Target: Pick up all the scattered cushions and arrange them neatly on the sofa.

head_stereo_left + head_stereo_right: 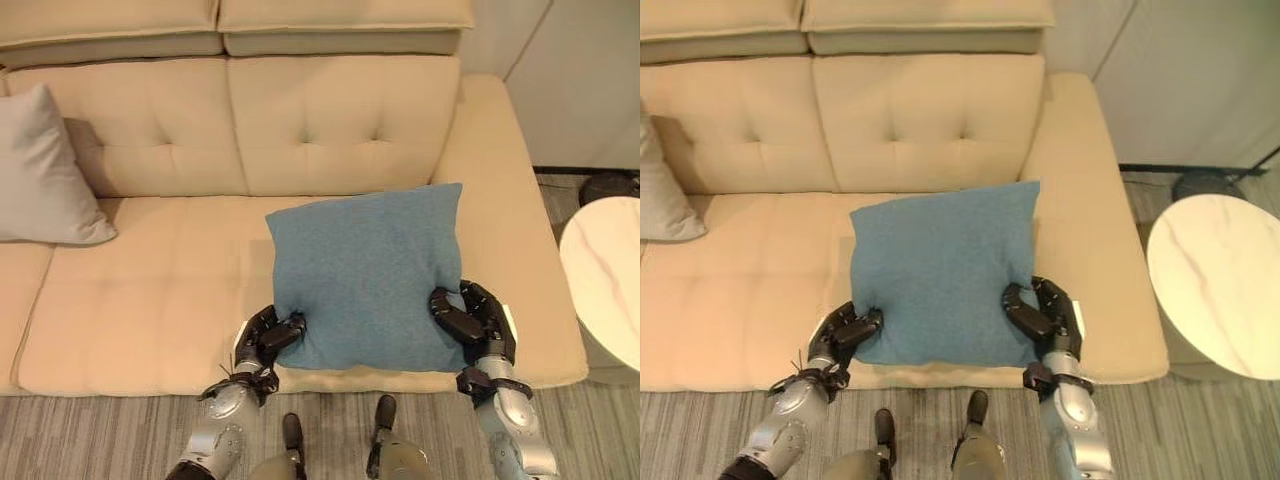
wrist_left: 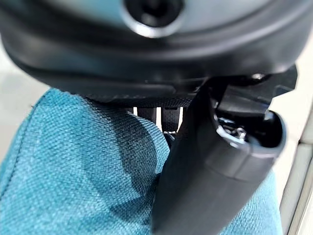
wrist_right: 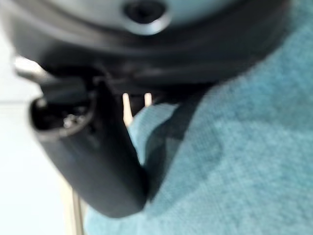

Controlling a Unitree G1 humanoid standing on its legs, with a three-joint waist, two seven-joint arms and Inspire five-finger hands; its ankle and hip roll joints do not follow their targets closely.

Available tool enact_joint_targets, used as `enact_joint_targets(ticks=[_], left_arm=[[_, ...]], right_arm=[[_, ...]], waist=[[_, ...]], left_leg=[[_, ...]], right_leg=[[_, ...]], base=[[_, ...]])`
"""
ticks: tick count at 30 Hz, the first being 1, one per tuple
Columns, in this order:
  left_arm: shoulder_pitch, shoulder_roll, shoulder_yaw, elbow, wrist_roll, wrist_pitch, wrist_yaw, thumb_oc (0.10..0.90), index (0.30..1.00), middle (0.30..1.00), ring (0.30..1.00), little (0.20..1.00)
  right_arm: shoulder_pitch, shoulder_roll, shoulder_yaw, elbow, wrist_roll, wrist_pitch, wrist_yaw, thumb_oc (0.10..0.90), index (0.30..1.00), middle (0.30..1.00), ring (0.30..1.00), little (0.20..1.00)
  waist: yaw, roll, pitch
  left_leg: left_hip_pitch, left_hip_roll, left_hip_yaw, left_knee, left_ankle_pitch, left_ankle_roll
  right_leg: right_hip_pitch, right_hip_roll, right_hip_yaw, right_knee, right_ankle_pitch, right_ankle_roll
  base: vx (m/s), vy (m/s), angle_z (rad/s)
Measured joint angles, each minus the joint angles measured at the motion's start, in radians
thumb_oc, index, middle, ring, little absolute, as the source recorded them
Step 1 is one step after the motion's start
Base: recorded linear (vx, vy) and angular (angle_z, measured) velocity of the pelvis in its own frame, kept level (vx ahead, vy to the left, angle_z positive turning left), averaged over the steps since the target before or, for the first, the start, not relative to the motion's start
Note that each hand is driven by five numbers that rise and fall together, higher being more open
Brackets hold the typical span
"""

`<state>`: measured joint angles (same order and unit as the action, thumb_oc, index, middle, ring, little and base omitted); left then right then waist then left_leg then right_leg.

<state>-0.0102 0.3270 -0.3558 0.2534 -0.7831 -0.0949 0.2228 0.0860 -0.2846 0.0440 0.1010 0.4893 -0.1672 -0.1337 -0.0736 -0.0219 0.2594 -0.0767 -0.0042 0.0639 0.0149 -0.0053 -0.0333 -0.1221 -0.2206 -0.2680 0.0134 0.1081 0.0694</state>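
Observation:
A blue cushion point(image 1: 368, 275) is held up over the right seat of the beige sofa point(image 1: 150, 300), its near edge by the seat's front edge. My left hand point(image 1: 270, 335) pinches its near left corner, thumb pressed on the blue fabric point(image 2: 88, 161). My right hand point(image 1: 470, 315) grips its near right corner, thumb curled on the cloth point(image 3: 234, 147). A grey cushion point(image 1: 42, 170) leans upright against the backrest at the sofa's left.
A round white marble side table point(image 1: 1215, 285) stands to the right of the sofa's arm. Grey striped floor point(image 1: 100, 430) runs along the sofa's front. The left and middle seat between the two cushions is bare.

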Motion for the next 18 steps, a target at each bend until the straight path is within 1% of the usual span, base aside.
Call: enact_joint_targets(ticks=[1,2,3,4,5,6,7,9,11,13,14,15,16,17,18], left_arm=[[0.000,0.000,0.004,0.001,0.000,0.000,0.000,0.400,0.300,0.300,0.300,0.300],[0.001,0.004,0.006,0.001,0.001,0.000,0.000,0.400,0.300,0.300,0.300,0.300],[0.002,0.012,0.007,0.001,0.001,0.000,0.000,0.400,0.300,0.300,0.300,0.300],[0.003,0.027,0.007,0.005,0.001,0.000,0.000,0.400,0.300,0.300,0.300,0.300],[0.004,0.030,0.007,0.007,0.002,0.000,0.000,0.400,0.300,0.300,0.300,0.300],[0.007,0.019,0.003,0.006,0.004,0.001,-0.001,0.400,0.300,0.300,0.300,0.300],[0.010,0.017,0.001,0.002,0.009,0.001,-0.013,0.400,0.300,0.300,0.300,0.300],[0.011,0.007,-0.001,0.001,0.010,0.001,-0.018,0.400,0.300,0.300,0.300,0.300],[0.011,0.001,-0.011,0.001,0.010,0.001,-0.018,0.400,0.300,0.300,0.300,0.300],[0.017,-0.012,-0.017,0.003,0.010,0.001,-0.020,0.400,0.300,0.300,0.300,0.300],[0.021,-0.015,-0.023,0.003,0.010,0.001,-0.021,0.400,0.300,0.300,0.300,0.300],[0.023,-0.019,-0.029,0.003,0.011,0.001,-0.021,0.400,0.300,0.300,0.300,0.300],[0.023,-0.022,-0.028,0.003,0.014,0.001,-0.030,0.400,0.300,0.300,0.300,0.300],[0.023,-0.021,-0.027,0.004,0.017,0.002,-0.035,0.400,0.300,0.300,0.300,0.300],[0.027,-0.021,-0.027,0.004,0.020,0.001,-0.035,0.400,0.300,0.300,0.300,0.300]], right_arm=[[0.000,0.003,0.002,0.000,0.000,0.001,0.000,0.400,0.300,0.300,0.300,0.300],[-0.001,0.005,0.005,0.001,0.000,0.002,0.000,0.400,0.300,0.300,0.300,0.300],[-0.004,0.007,0.010,0.001,-0.001,0.003,0.000,0.400,0.300,0.300,0.300,0.300],[-0.009,0.019,0.015,0.001,-0.007,0.003,0.003,0.400,0.300,0.300,0.300,0.300],[-0.006,0.023,0.019,0.002,-0.008,0.003,0.003,0.400,0.300,0.300,0.300,0.300],[-0.007,0.017,0.018,0.008,-0.008,0.003,0.002,0.400,0.300,0.300,0.300,0.300],[-0.006,0.017,0.009,0.008,-0.008,0.003,0.002,0.400,0.300,0.300,0.300,0.300],[-0.008,0.011,0.002,0.008,-0.008,0.002,0.001,0.400,0.300,0.300,0.300,0.300],[-0.002,0.007,-0.008,0.008,-0.008,0.002,0.001,0.400,0.300,0.300,0.300,0.300],[0.002,-0.005,-0.014,0.010,-0.008,0.003,0.001,0.400,0.300,0.300,0.300,0.300],[0.008,-0.008,-0.016,0.010,-0.008,0.003,0.001,0.400,0.300,0.300,0.300,0.300],[0.022,-0.006,-0.024,0.009,-0.008,0.001,0.001,0.400,0.300,0.300,0.300,0.300],[0.037,-0.004,-0.033,0.010,-0.007,0.001,0.002,0.400,0.300,0.300,0.300,0.300],[0.039,-0.006,-0.033,0.012,-0.006,0.002,0.002,0.400,0.300,0.300,0.300,0.300],[0.037,-0.006,-0.033,0.011,-0.006,0.002,0.002,0.400,0.300,0.300,0.300,0.300]], waist=[[-0.003,0.000,0.000],[-0.005,-0.004,0.000],[0.001,-0.012,-0.003],[-0.001,-0.037,-0.006],[-0.002,-0.056,-0.016],[-0.008,-0.053,-0.019],[-0.013,-0.054,-0.019],[-0.011,-0.057,-0.019],[-0.021,-0.058,-0.020],[-0.021,-0.056,-0.020],[-0.026,-0.055,-0.021],[-0.031,-0.051,-0.023],[-0.050,-0.050,-0.023],[-0.057,-0.052,-0.023],[-0.049,-0.051,-0.023]], left_leg=[[-0.005,-0.001,-0.020,0.002,0.001,0.003],[-0.007,0.006,-0.036,-0.001,0.007,0.012],[-0.007,0.013,-0.048,-0.004,0.006,0.014],[-0.006,0.014,-0.060,-0.003,0.006,0.014],[-0.010,0.008,-0.075,-0.004,0.006,0.014],[-0.013,0.010,-0.104,-0.004,0.011,0.006],[-0.012,0.020,-0.116,-0.005,0.012,0.004],[-0.016,0.039,-0.135,-0.006,0.018,-0.005],[-0.020,0.043,-0.157,-0.001,0.023,-0.013],[-0.019,0.045,-0.167,0.010,0.025,-0.016],[-0.019,0.043,-0.180,0.020,0.027,-0.019],[-0.032,0.038,-0.187,0.046,0.029,-0.025],[-0.072,0.027,-0.183,0.106,0.031,-0.037],[-0.106,0.023,-0.160,0.158,0.029,-0.053],[-0.123,0.023,-0.131,0.188,0.030,-0.055]], right_leg=[[-0.010,0.000,0.042,0.025,-0.006,0.008],[-0.038,0.001,0.112,0.079,-0.026,0.033],[-0.071,0.007,0.167,0.130,-0.072,0.070],[-0.091,0.051,0.274,0.135,-0.114,0.102],[-0.092,0.081,0.308,0.119,-0.127,0.085],[-0.063,0.100,0.303,0.095,-0.116,0.053],[-0.045,0.109,0.297,0.070,-0.104,0.046],[-0.024,0.128,0.275,0.044,-0.095,0.041],[-0.008,0.134,0.270,0.030,-0.094,0.040],[0.018,0.137,0.268,0.015,-0.098,0.037],[0.034,0.138,0.265,0.013,-0.103,0.029],[0.044,0.140,0.269,0.020,-0.123,0.017],[0.056,0.146,0.283,0.019,-0.147,0.007],[0.059,0.144,0.281,0.019,-0.147,-0.002],[0.062,0.144,0.278,0.019,-0.143,-0.008]], base=[[0.00,0.036,0.49],[0.03,0.065,0.42],[0.05,0.052,0.43],[0.07,0.055,0.33],[0.06,0.018,0.57],[0.05,-0.019,0.53],[0.04,-0.035,0.45],[0.06,-0.042,0.29],[0.07,-0.046,0.29],[0.12,-0.071,0.29],[0.08,-0.024,0.55],[0.05,-0.010,0.93],[0.04,0.002,1.02],[0.05,0.000,0.77],[0.09,0.005,0.28]])
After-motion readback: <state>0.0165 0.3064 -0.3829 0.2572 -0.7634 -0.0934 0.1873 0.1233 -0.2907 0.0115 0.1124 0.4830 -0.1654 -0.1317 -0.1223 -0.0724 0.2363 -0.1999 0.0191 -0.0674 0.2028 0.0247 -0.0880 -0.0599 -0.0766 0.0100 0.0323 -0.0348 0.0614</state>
